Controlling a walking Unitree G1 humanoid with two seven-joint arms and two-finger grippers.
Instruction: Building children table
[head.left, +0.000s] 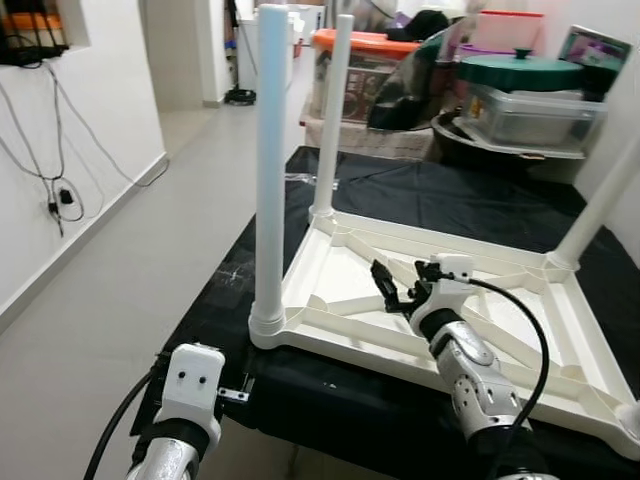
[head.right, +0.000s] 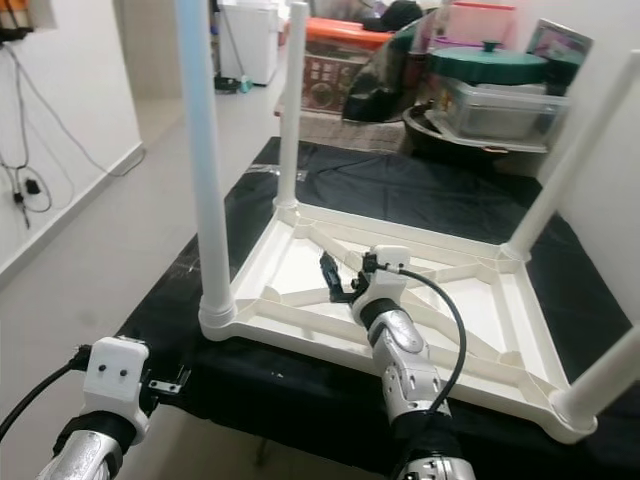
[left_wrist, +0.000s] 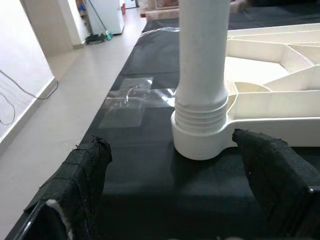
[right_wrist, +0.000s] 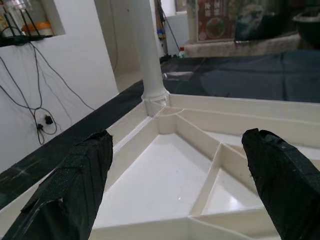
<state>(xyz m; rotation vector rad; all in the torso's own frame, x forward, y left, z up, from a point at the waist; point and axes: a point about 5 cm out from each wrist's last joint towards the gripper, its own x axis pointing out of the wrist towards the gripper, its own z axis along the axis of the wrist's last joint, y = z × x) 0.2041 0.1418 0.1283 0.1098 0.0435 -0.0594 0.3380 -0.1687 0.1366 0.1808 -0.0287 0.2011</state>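
**Legs up, table still on its back**

I have the tabletop lying upside down on the black-covered bench, ribbed underside facing up, its long side running away to my right. Four legs stand in the corner sockets, long axes vertical; the near leg rises just ahead of my left gripper, whose jaws hang apart on either side of the leg's threaded collar, touching nothing. My right gripper hovers over the ribs near the middle of the frame, jaws wide apart and empty. I judge the leg-fitting step close to done: what remains is checking each leg is seated, then turning the table upright. That next move calls for closing on the near leg low at its collar, and a second hold on the frame before any lift.
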